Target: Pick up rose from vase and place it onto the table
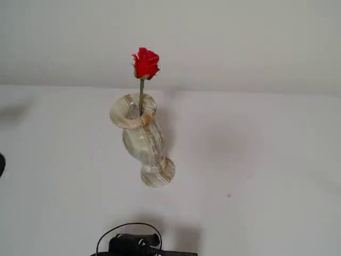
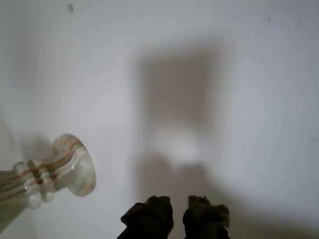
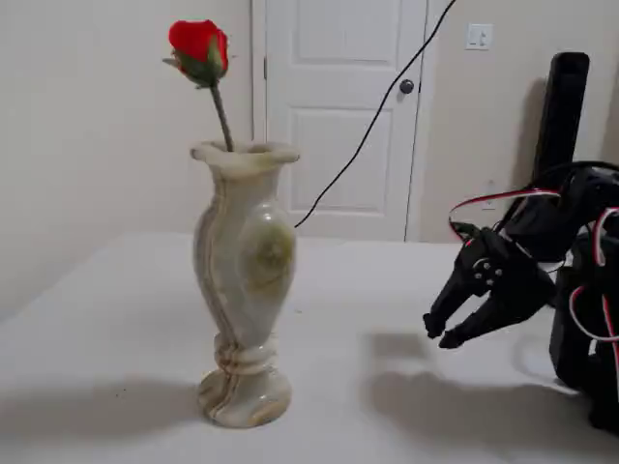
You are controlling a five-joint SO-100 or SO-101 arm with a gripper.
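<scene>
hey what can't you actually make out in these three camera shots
- Lower stem of the small red rose: hidden inside the cream banded stone vase in both fixed views.
- Rose and vase rim: cut off by the left edge in the wrist view; only the foot shows.
- Black two-finger gripper: mostly cropped at the wrist view's bottom edge.

The smooth white desk (image 3: 116, 358) lies bare on every side of the cream and tan banded stone vase (image 3: 242, 290), the only upright obstacle on it. The black two-finger end effector (image 3: 440, 333) hangs above the desk well to the right of the vase in a fixed view, with open surface between them. The red rosebud on its thin grey-green stem (image 3: 200, 46) rises clear above the flared rim, with open air all around it.
</scene>
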